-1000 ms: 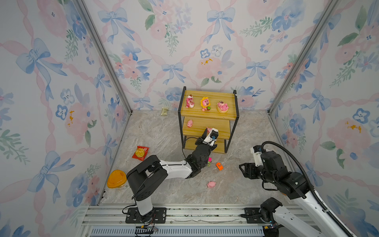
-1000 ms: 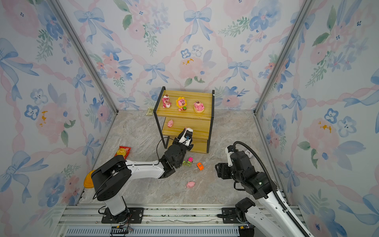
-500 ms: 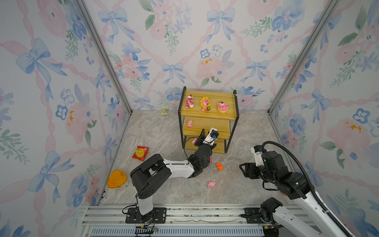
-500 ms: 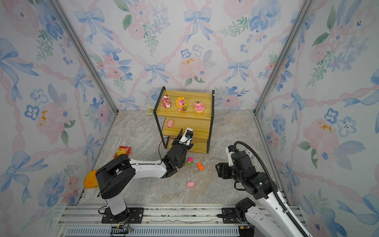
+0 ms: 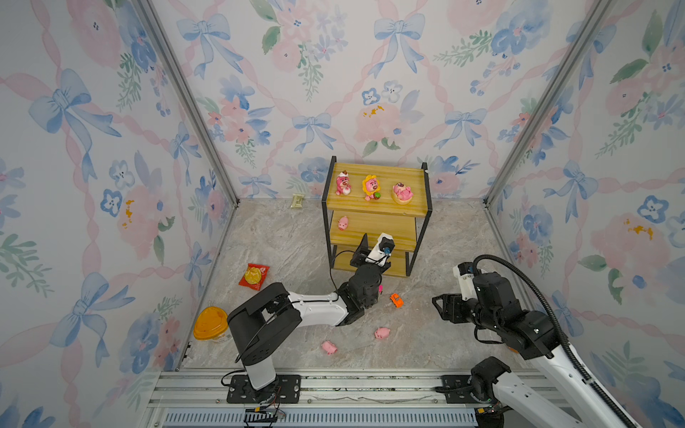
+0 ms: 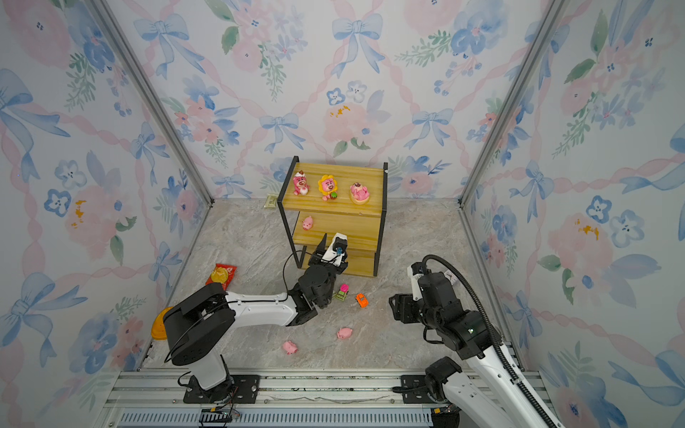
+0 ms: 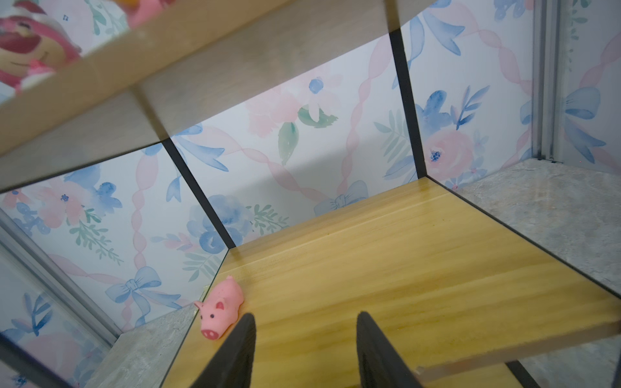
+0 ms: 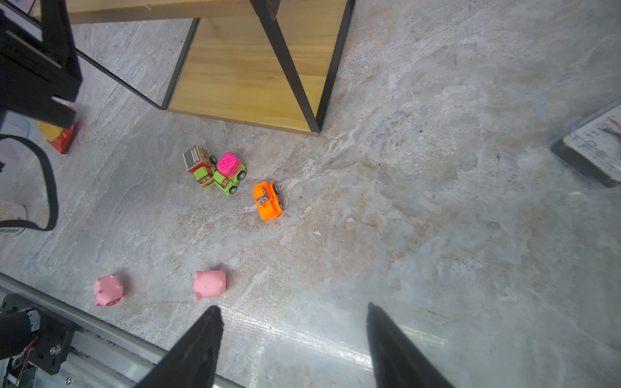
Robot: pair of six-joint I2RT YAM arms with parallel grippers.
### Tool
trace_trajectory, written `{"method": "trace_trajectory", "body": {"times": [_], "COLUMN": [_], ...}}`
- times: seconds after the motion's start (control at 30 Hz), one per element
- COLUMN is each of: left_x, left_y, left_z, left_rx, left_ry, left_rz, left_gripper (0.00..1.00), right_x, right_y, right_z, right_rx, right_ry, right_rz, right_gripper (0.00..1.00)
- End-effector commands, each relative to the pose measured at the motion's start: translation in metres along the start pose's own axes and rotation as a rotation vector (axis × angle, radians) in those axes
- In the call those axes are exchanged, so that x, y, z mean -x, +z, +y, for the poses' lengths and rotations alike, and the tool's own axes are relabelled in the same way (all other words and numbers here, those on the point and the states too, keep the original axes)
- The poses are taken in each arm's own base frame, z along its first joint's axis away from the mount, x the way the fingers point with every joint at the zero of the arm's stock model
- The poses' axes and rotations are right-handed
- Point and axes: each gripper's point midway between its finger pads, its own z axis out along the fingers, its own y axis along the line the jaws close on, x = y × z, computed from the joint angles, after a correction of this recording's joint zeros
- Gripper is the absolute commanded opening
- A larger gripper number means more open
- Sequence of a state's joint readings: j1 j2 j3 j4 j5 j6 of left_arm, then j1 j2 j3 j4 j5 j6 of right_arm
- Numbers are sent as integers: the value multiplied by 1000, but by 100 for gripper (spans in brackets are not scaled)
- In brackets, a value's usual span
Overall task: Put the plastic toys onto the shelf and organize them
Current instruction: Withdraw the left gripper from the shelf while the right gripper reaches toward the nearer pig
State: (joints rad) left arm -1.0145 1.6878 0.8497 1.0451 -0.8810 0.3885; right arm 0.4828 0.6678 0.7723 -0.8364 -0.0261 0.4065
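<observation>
The shelf [image 5: 417,178] carries the three bear figurines [image 5: 370,187] on its top board and one pig [image 7: 220,307] on the middle board. This pig lies just beside the left gripper [image 7: 304,315], whose jaws stand apart with nothing between them. Two other pigs [image 8: 210,285] and the three mini cars [image 8: 230,173] lie on the floor [image 8: 437,218], to the left of the right gripper [image 8: 292,305], also apart and empty, so I judge less than half is done.

1. Bear figurine [image 7: 29,47], left wrist view: blurred, cropped by picture edge.
2. Orange-lidded jar [image 6: 157,328], a top view: half hidden behind left arm [image 6: 259,307].
3. Dial-faced object [image 8: 594,147]: cropped, identity unclear.
4. Red snack packet [image 8: 60,139], right wrist view: partly behind left arm.
</observation>
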Motion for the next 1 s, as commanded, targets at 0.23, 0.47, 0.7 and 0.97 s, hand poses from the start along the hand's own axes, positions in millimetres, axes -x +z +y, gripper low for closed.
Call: {"method": "trace_trajectory", "body": {"times": [0.23,0.47,0.7,0.97], "left_x": [-15,-42,-67,-91], "left_y": [-75,-107,-126,-131], "left_z": [49,85,97,84], "left_rx": [-15,-20,-58,-112], "left_ry": [-146,-262,-304,-287], "left_rz": [85,170,238,355], "left_gripper": [57,60,63,65], "right_x": [-9,-38,-68,-97], "right_y": [6,10,29,56], "right_z": [27,83,120,151], "right_rx": [136,258,237,223], "right_ry": [-35,-253,-454,-684], "right_rz": [61,159,310,456], "right_gripper": [71,73,72,71]}}
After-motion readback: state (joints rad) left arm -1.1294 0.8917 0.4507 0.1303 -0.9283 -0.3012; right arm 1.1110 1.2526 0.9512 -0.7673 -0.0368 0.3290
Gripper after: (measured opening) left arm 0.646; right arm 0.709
